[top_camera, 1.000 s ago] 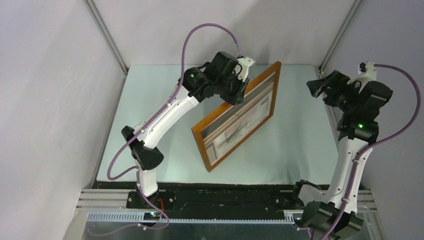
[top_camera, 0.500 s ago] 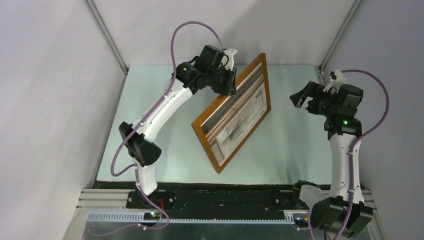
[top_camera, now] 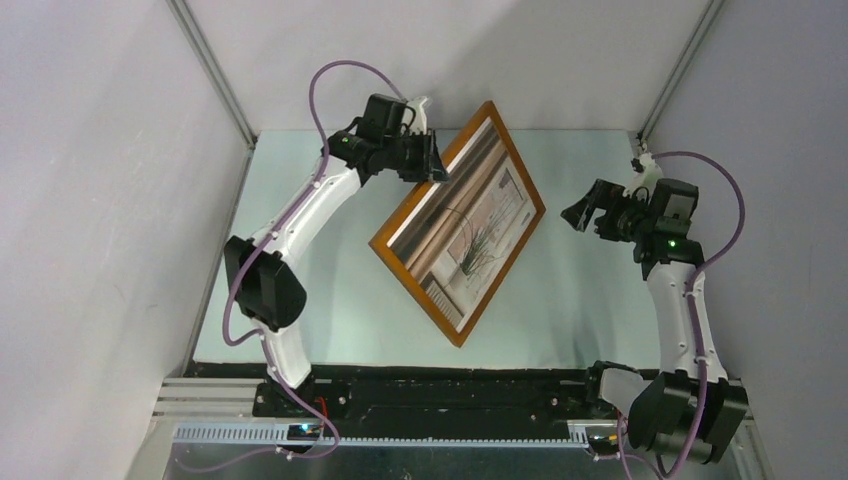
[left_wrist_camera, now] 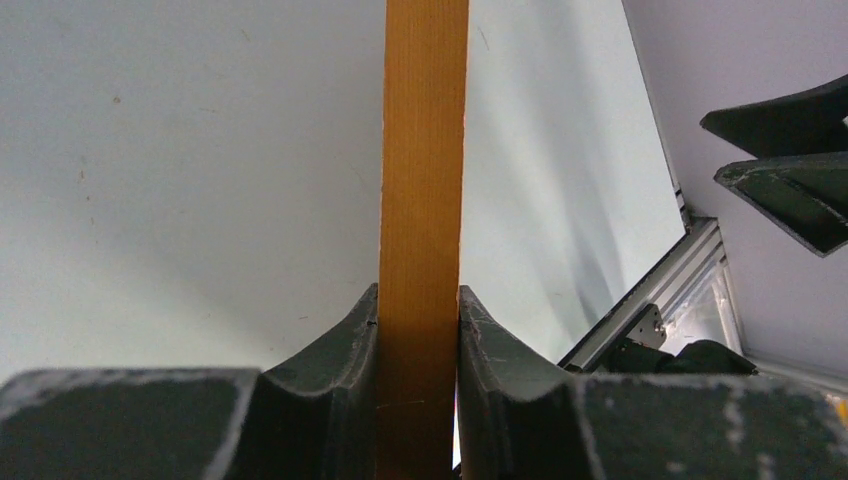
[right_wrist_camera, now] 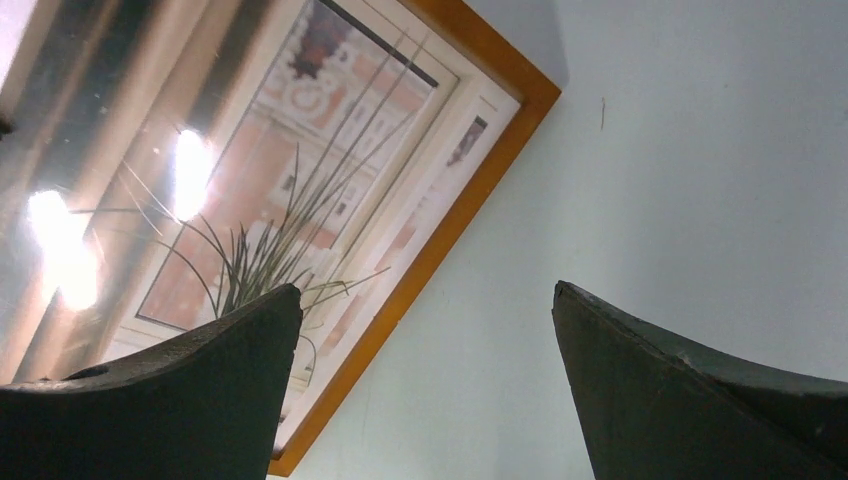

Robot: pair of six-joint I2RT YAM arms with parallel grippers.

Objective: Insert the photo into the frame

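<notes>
progress: the photo (top_camera: 470, 235) looks already seated in the frame (top_camera: 416, 295), so what seems left is laying it flat on the table (top_camera: 300, 250). left gripper (left_wrist_camera: 420, 300) is clamped on the frame's upper-left moulding, holding it tilted. right gripper (top_camera: 578, 213) is spread wide and empty, well apart from the frame's right corner.
</notes>
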